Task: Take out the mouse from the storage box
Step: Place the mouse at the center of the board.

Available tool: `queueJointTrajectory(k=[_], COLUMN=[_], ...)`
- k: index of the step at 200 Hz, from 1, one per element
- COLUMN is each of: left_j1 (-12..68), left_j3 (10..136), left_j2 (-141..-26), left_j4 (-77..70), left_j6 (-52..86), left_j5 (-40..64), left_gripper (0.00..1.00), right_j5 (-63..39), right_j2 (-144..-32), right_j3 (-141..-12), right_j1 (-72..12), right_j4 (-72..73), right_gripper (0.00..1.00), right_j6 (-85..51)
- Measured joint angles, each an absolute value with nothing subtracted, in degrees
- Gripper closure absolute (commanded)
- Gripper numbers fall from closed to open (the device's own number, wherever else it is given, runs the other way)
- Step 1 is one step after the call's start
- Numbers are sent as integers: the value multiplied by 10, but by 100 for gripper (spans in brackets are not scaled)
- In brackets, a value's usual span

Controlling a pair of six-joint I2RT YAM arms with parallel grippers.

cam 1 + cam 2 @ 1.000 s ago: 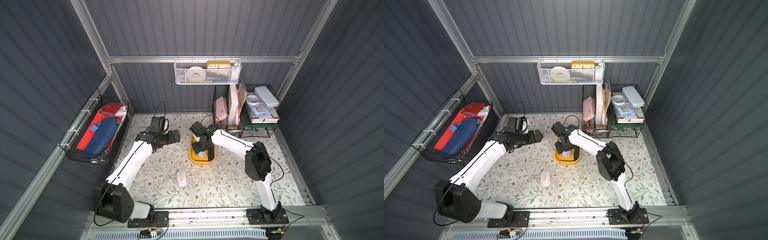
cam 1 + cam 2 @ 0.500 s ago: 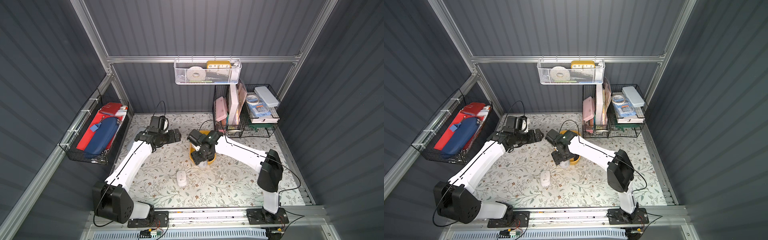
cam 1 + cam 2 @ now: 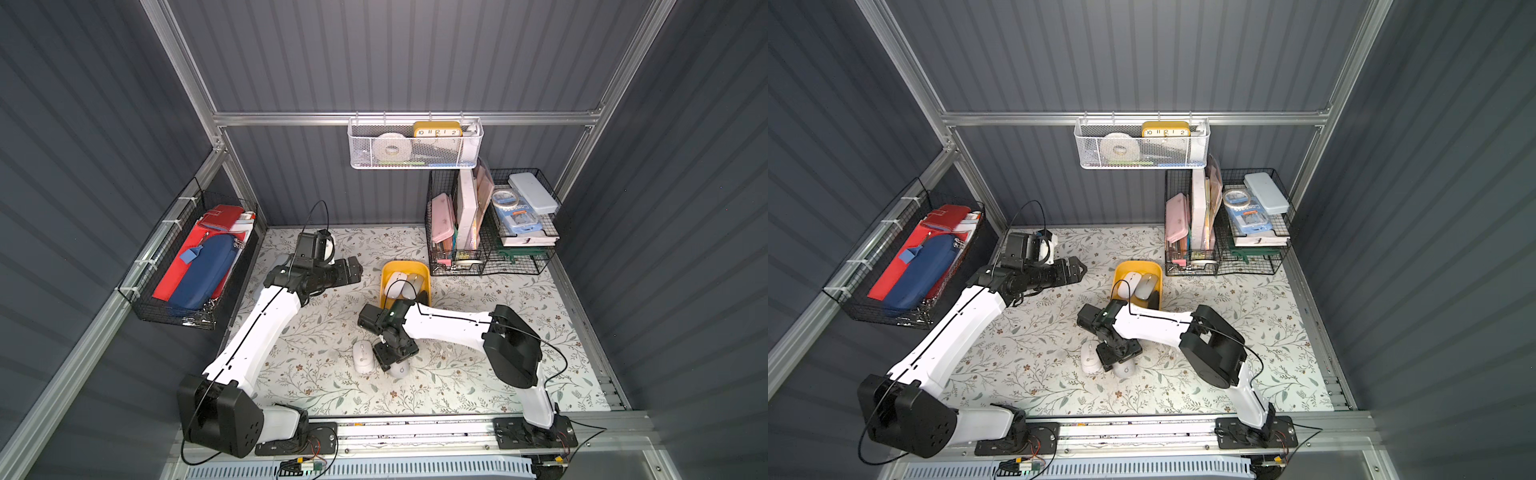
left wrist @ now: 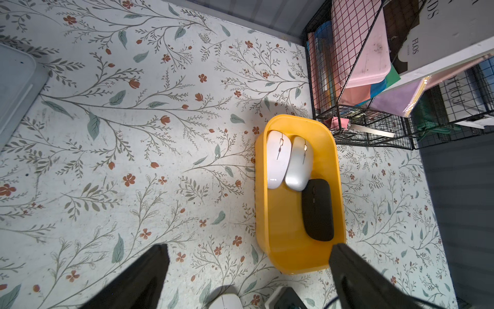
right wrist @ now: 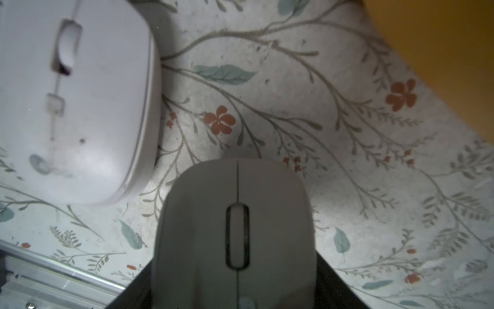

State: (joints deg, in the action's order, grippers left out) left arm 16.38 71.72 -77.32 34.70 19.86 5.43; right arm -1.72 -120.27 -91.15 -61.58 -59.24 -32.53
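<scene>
The mustard-yellow storage box [image 3: 405, 266] [image 3: 1138, 266] [image 4: 296, 251] stands mid-table. Inside lie a white mouse [image 4: 278, 160], a silver one [image 4: 299, 163] and a black one [image 4: 318, 208]. In front of the box, my right gripper [image 3: 395, 351] [image 3: 1117, 351] is shut on a pale grey mouse [image 3: 401, 370] [image 5: 236, 232], held low at the floral mat. I cannot tell if this mouse touches the mat. Another white mouse [image 3: 363, 353] [image 5: 74, 101] lies on the mat just beside it. My left gripper [image 3: 355, 270] [image 4: 248, 248] hangs open and empty left of the box.
Black wire baskets [image 3: 490, 232] full of stationery stand right behind the box. A white mesh basket [image 3: 415, 143] hangs on the back rail. A black wire basket [image 3: 195, 266] with red and blue cases hangs on the left wall. A grey tray [image 4: 16, 88] lies at the back left.
My right arm has swung from over the box toward the front of the table, carrying the pale grey mouse down beside the white one. The left arm has stayed put.
</scene>
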Motion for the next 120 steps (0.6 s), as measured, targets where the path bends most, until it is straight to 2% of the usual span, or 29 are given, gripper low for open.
queueJointTrajectory(k=[24,46,64,120], left_j1=[164,164,164,164], left_j3=[717,717,717,717], left_j2=[-772,-772,-772,-772], left_j4=[347,347,347,347], left_j6=[199,199,199,199], left_j5=[55,56,56,58], left_gripper=[1,1,1,1], right_j5=[-20,-21,-21,-14], right_j2=[-1223,-1223,-1223,-1182], right_j3=[-911,-911,-910,-905], right_j1=[-611,-611,-611,-611], right_j4=[-584,-582,-578,-582], right_gripper=[41,29,24,20], right_j6=[-321,-321,-320,-317])
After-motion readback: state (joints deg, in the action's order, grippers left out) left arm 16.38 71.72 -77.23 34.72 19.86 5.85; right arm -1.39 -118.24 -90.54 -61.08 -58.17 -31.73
